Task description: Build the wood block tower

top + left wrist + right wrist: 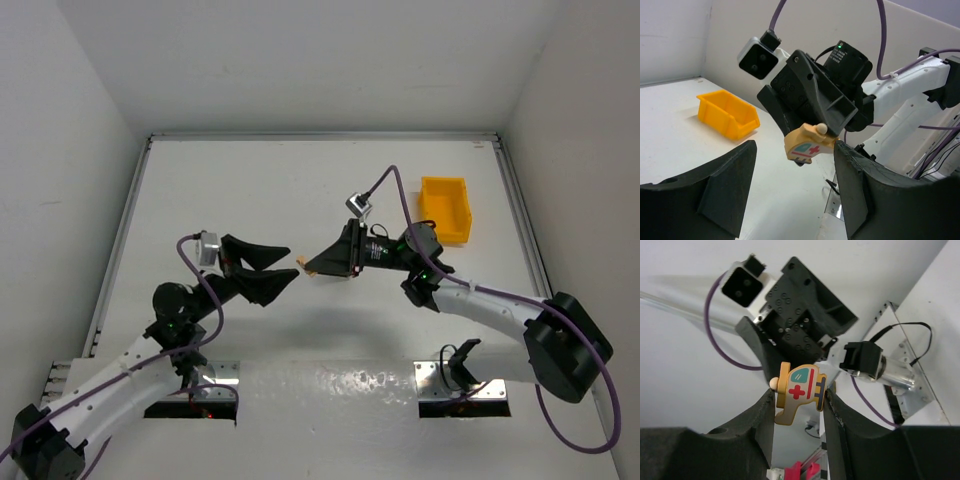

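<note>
A small pale wooden block, shaped like a helicopter with a red cross and a teal window, hangs in mid-air above the table. My right gripper is shut on it, one finger on its nose peg and the other on its striped tail. In the top view the block sits between the two arms. My left gripper faces it, open wide. The block lies just beyond its fingertips, close to the right-hand one and well apart from the other. The wood block tower is out of view.
A yellow plastic bin stands at the back right of the white table, and it also shows in the left wrist view as the bin. White walls enclose the table on three sides. Both arm bases sit on metal plates at the near edge.
</note>
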`<action>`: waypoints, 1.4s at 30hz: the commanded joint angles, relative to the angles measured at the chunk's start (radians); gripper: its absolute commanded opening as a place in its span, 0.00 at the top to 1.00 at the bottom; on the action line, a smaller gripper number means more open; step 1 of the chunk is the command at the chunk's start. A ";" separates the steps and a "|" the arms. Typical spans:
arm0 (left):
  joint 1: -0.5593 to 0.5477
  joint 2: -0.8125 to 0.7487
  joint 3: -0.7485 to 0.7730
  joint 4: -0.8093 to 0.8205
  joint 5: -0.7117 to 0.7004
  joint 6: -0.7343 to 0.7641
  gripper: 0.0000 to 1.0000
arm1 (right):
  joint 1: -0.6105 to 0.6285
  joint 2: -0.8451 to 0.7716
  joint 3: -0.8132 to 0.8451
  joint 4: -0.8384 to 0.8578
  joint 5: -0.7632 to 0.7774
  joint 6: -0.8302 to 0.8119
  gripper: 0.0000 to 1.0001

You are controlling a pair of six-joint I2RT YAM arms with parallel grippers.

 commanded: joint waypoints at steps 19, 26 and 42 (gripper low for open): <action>-0.012 0.077 0.034 0.159 0.195 0.011 0.54 | -0.021 0.029 -0.006 0.251 -0.074 0.140 0.74; -0.015 0.090 0.051 0.176 0.208 0.019 0.65 | -0.021 0.049 -0.059 0.316 -0.072 0.178 0.74; -0.053 0.199 0.089 0.231 0.265 0.019 0.83 | -0.018 0.133 -0.072 0.458 -0.075 0.258 0.74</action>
